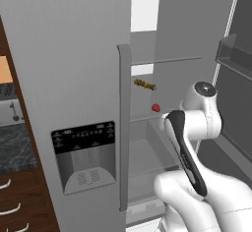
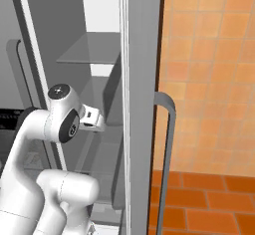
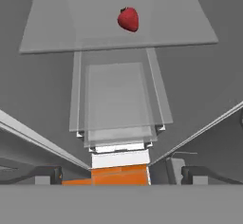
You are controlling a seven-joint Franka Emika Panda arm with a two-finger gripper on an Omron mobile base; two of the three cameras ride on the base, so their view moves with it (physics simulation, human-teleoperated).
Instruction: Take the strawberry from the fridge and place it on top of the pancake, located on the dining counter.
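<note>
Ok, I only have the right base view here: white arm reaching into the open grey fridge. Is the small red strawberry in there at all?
Observer: Yes. The left base view shows the small red strawberry on a clear glass shelf inside the tall grey fridge.
Operator: Anything else on the shelves?
Observer: An elongated yellow-brown skewer-like food lies on the same shelf.
Operator: Is the gripper holding the berry?
Observer: No. In the hand view the two-finger gripper is open, with the strawberry ahead of it, untouched.
</note>
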